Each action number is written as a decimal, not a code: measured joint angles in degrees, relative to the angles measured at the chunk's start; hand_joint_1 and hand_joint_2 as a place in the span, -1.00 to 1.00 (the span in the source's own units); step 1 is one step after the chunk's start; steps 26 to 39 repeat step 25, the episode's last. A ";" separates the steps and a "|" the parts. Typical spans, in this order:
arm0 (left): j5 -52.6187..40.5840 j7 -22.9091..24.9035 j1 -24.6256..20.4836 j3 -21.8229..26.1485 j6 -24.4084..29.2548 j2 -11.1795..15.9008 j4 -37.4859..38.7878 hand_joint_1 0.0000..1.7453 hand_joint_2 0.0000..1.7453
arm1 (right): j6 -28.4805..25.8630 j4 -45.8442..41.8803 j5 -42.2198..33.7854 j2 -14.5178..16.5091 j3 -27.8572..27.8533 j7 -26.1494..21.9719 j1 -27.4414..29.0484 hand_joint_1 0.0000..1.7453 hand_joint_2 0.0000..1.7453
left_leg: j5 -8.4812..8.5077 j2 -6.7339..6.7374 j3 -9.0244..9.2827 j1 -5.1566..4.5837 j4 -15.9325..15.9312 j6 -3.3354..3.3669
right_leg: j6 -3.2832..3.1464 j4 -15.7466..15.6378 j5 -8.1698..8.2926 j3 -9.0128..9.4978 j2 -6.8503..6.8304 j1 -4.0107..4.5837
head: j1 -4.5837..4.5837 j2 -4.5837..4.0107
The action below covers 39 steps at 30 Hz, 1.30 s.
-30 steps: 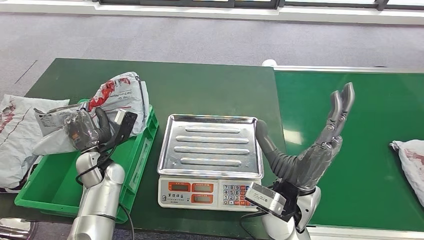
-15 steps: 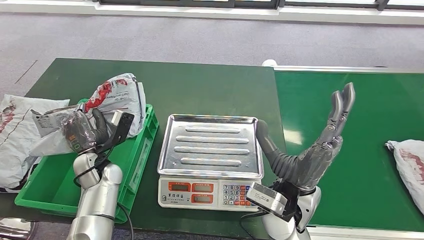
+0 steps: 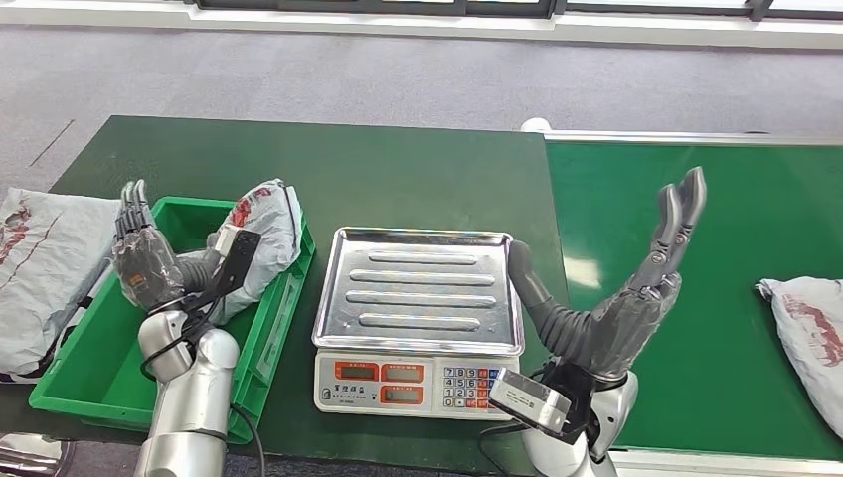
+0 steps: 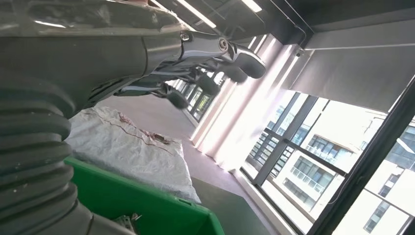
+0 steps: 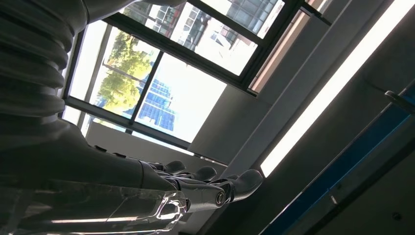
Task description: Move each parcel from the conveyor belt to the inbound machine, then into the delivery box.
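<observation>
Green belt at right: next parcel is seen at its far right edge, apparently lengthwise toward the robot, nearer the raised, empty right hand; left hand, fingers spread, is raised over the bin, where a parcel lies.

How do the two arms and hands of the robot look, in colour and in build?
Both arms are silver tubes with black cables at the wrists. The left hand and right hand are dark grey under glossy clear film, with ribbed grey cuffs and slim dark fingers. A silver-and-black camera box sits at each wrist.
</observation>
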 joint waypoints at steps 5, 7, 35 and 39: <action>0.09 -0.55 0.03 1.19 0.00 -0.69 -0.40 -1.00 1.00 | 0.00 0.01 0.25 0.20 -0.05 0.62 -0.14 -1.00 1.00 | 0.00 0.00 0.00 0.00 0.00 0.00 | 0.00 0.00 0.00 0.01 -0.01 0.00 | 0.00 0.00; 0.04 -0.55 0.04 1.40 0.00 -0.92 -0.70 -1.00 1.00 | 0.00 0.01 0.44 0.22 -0.07 1.08 -0.16 -1.00 1.00 | 0.00 -0.01 0.00 0.00 0.00 0.00 | 0.00 0.00 0.00 0.01 -0.01 -0.01 | 0.00 0.00; 10.60 -13.57 1.01 2.72 0.02 -3.71 -6.58 -1.00 1.00 | 0.00 -0.03 0.58 0.22 -0.49 0.89 -0.08 -1.00 1.00 | 0.00 0.00 0.00 0.00 0.00 0.00 | 0.00 -0.01 0.00 0.00 0.00 -0.01 | 0.00 0.00; 10.60 -13.57 1.01 2.72 0.02 -3.71 -6.58 -1.00 1.00 | 0.00 -0.03 0.58 0.22 -0.49 0.89 -0.08 -1.00 1.00 | 0.00 0.00 0.00 0.00 0.00 0.00 | 0.00 -0.01 0.00 0.00 0.00 -0.01 | 0.00 0.00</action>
